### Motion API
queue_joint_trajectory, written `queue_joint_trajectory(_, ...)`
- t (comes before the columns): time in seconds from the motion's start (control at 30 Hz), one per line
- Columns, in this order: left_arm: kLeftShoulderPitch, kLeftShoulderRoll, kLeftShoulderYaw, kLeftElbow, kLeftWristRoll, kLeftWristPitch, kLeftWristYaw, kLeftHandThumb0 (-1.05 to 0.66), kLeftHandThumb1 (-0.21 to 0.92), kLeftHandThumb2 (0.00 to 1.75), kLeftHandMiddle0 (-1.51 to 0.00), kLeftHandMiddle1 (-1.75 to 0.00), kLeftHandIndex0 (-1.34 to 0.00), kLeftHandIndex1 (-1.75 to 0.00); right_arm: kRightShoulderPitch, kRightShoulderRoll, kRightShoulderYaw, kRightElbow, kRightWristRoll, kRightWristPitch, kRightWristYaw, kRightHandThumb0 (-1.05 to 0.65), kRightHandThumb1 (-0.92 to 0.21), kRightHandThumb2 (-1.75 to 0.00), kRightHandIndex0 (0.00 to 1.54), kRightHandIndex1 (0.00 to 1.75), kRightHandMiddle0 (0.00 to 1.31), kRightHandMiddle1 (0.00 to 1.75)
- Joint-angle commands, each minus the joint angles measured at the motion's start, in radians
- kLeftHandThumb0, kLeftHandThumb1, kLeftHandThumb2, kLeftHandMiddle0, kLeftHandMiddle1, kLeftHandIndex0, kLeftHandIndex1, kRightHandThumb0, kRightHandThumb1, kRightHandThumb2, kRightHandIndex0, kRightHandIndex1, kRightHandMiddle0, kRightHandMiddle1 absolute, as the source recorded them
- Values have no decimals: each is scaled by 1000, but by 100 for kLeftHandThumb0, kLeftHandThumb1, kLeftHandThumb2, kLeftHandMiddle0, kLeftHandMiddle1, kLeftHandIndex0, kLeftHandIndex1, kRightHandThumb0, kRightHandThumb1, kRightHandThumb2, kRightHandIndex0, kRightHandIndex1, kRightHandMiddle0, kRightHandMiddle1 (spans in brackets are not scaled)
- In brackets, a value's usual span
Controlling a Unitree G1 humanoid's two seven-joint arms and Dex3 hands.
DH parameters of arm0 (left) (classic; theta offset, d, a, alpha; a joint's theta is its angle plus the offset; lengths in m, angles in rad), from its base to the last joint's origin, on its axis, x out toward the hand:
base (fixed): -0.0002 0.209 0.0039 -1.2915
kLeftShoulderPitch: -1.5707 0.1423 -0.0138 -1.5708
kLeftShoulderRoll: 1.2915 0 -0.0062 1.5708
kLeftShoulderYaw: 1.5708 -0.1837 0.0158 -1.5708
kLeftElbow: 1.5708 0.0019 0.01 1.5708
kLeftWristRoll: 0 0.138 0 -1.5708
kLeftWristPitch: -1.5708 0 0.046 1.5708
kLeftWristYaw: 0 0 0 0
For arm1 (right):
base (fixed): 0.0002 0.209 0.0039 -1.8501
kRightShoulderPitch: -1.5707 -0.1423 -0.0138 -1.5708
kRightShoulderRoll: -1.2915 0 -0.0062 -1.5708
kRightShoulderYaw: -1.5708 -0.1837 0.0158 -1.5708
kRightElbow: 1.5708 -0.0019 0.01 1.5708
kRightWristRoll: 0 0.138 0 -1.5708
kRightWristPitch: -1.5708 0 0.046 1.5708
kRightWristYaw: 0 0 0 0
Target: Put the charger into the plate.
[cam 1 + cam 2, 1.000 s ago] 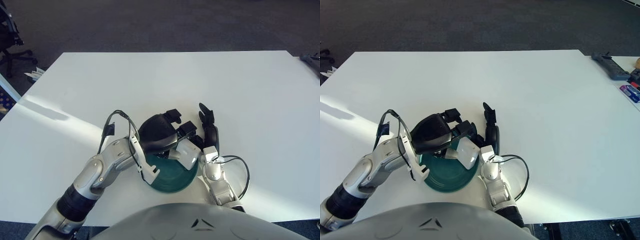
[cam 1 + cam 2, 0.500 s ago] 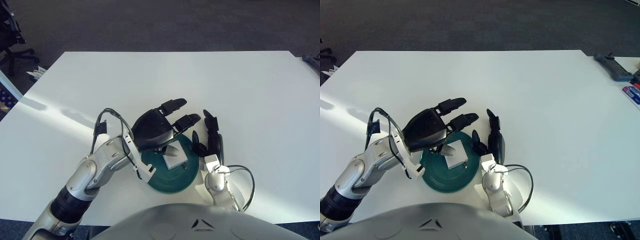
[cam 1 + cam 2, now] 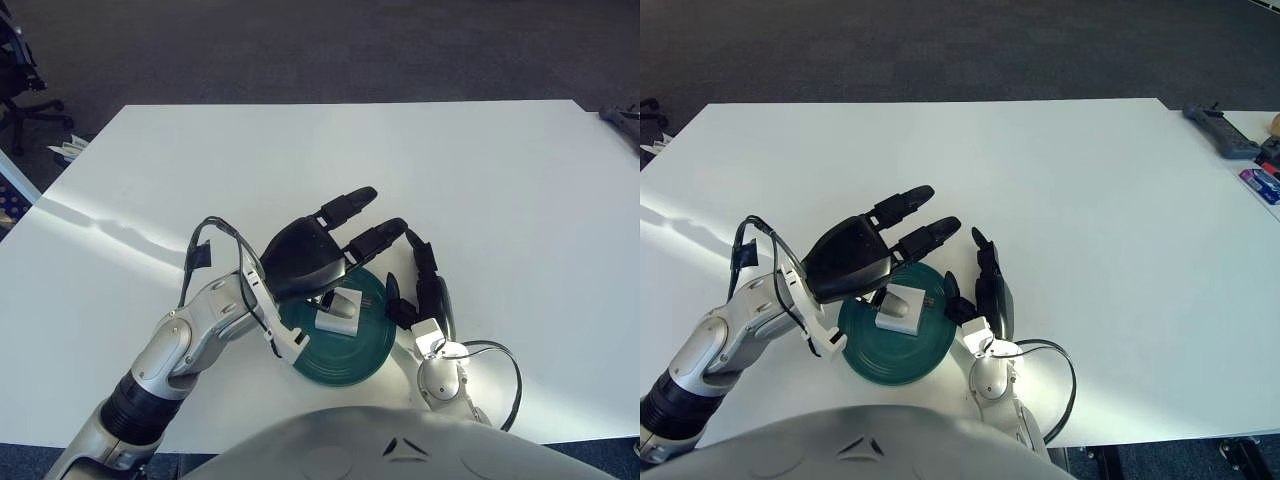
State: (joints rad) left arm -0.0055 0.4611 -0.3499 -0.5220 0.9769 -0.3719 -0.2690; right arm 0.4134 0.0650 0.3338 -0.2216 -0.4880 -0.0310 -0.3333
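A white charger (image 3: 338, 309) lies flat inside the dark green plate (image 3: 345, 358) near the table's front edge. My left hand (image 3: 322, 243) hovers just above the plate's far left side, fingers spread and holding nothing. The palm hides part of the plate and the charger's left edge. My right hand (image 3: 420, 287) shows directly right of the plate, fingers relaxed and pointing away from me, holding nothing.
The white table (image 3: 480, 180) stretches wide behind and to both sides of the plate. A dark tool (image 3: 1223, 132) and small items (image 3: 1262, 180) lie on a second surface at far right. An office chair (image 3: 18, 80) stands at far left.
My left hand let go of the charger, which dropped flat into the plate. The fingers spread and the hand lifted slightly away from me. My right hand shifted a little right.
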Motion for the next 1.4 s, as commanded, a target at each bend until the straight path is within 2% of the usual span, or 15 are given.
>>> queue_joint_trajectory(0.0,4,-2,17,-7,-9,13,-3,-105,92,57,0,0,0,0,2,6,0,-24,16,-1,10,-92,-92,-102,23,0,0,34)
queue_joint_trajectory(0.37,30,-45,48,-55,-14,112,-51,-105,92,64,0,0,-1,-1,51,50,42,-120,118,55,84,-94,-92,-100,18,0,0,30)
queue_joint_trajectory(0.43,82,-128,66,-82,-21,221,-58,-105,92,66,0,0,-3,-1,51,42,45,-119,111,52,84,-94,-92,-99,17,0,0,29)
queue_joint_trajectory(0.53,143,-222,80,-111,-35,336,-48,-105,92,66,-4,0,-2,-25,52,35,48,-129,92,62,83,-96,-92,-96,19,1,0,34)
queue_joint_trajectory(0.6,194,-283,102,-105,-64,388,12,-105,92,63,-12,-1,-1,-53,45,27,41,-123,79,65,80,-97,-92,-94,22,2,0,37)
queue_joint_trajectory(0.7,258,-352,154,-46,-151,414,118,-105,92,59,-22,-3,-1,-81,-41,27,-10,94,103,-1,38,-98,-92,-90,25,3,0,40)
queue_joint_trajectory(0.77,284,-415,182,-32,-240,450,142,-105,92,59,-26,-3,-2,-89,-190,76,-75,503,176,-128,-17,-98,-92,-88,26,3,0,42)
queue_joint_trajectory(0.8,294,-437,190,-31,-272,464,146,-105,92,58,-27,-4,-3,-93,-237,95,-97,636,202,-171,-35,-98,-92,-87,26,3,0,43)
queue_joint_trajectory(0.87,313,-556,246,-61,-462,569,108,-105,92,55,-32,-5,-5,-97,-319,87,-188,832,300,-242,10,-98,-92,-86,24,2,0,45)
queue_joint_trajectory(0.93,300,-627,328,-60,-623,635,81,-103,92,51,-37,-8,-6,-99,-332,78,-220,876,337,-289,33,-97,-92,-85,22,1,0,45)
queue_joint_trajectory(0.97,276,-642,401,-34,-717,640,85,-103,92,50,-38,-8,-7,-100,-314,74,-210,846,332,-307,35,-97,-92,-84,21,1,0,45)
queue_joint_trajectory(1.1,253,-673,552,36,-948,605,115,-95,92,50,-45,-12,-10,-102,-281,55,-194,807,318,-366,40,-95,-92,-85,17,0,0,41)
queue_joint_trajectory(1.2,284,-692,619,97,-1092,548,121,-92,92,53,-48,-16,-13,-103,-271,38,-193,814,311,-407,35,-94,-92,-85,17,0,0,39)
queue_joint_trajectory(1.3,302,-694,648,132,-1152,533,112,-90,92,57,-40,-45,-17,-107,-289,42,-195,853,302,-431,20,-94,-92,-87,16,0,0,37)
queue_joint_trajectory(1.37,314,-703,654,150,-1178,527,114,-90,92,58,-39,-54,-20,-109,-306,46,-201,883,306,-448,18,-95,-92,-88,15,0,0,37)
